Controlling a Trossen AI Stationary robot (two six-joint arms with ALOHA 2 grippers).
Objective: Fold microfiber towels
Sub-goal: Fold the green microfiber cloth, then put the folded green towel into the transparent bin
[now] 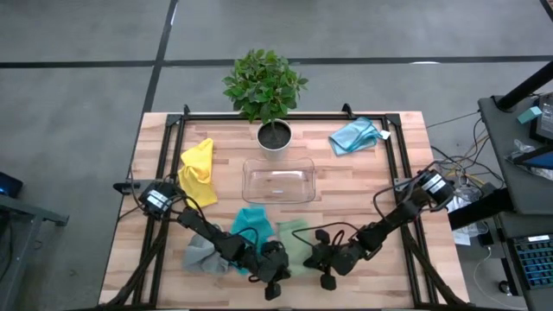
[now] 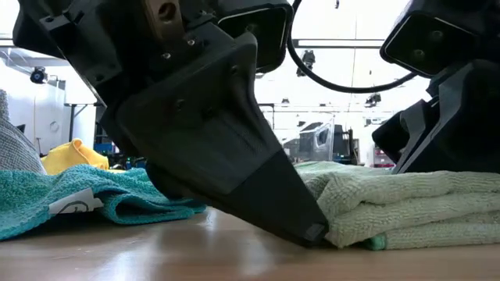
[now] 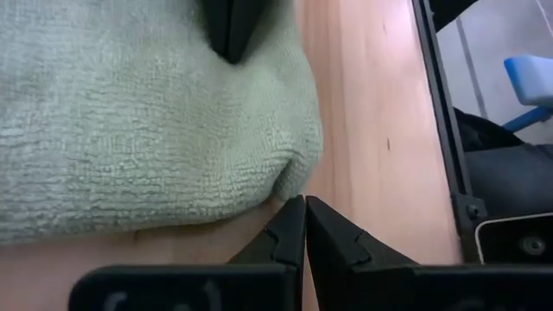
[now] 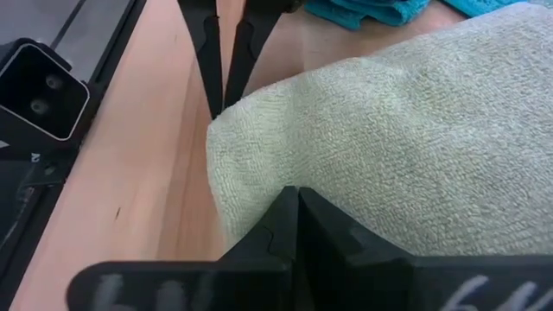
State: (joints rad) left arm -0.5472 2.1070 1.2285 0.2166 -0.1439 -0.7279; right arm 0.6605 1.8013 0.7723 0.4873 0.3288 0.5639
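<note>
A sage green towel (image 1: 294, 240) lies folded on the table near its front edge, several layers showing at its edge (image 2: 391, 226). My left gripper (image 3: 304, 212) is shut, its tips at the towel's corner. My right gripper (image 4: 298, 203) is shut on top of the same towel, close to that corner. A teal towel (image 1: 252, 223) lies just left of the green one, and a grey towel (image 1: 201, 255) lies farther left. A yellow towel (image 1: 197, 171) lies at the left and a light blue one (image 1: 354, 136) at the far right. My left gripper touches the green towel's rounded corner (image 3: 292, 183) with the tips of its shut fingers, nothing between them. It slants down from the table's left, tips at table level (image 2: 316, 230). The towel lies flat on the table. My right gripper rests its shut fingers on the towel's top face near the same corner (image 4: 285, 173), slanting down from the right. The fingertip (image 3: 233, 39) bears on the cloth from above. Nothing is pinched, and the towel stays flat.
A clear plastic tray (image 1: 278, 180) stands in the middle of the table, and a potted plant (image 1: 272, 130) behind it. A black frame rail (image 3: 445, 130) runs along the table's side. Bare wood (image 4: 164, 173) shows beside the green towel.
</note>
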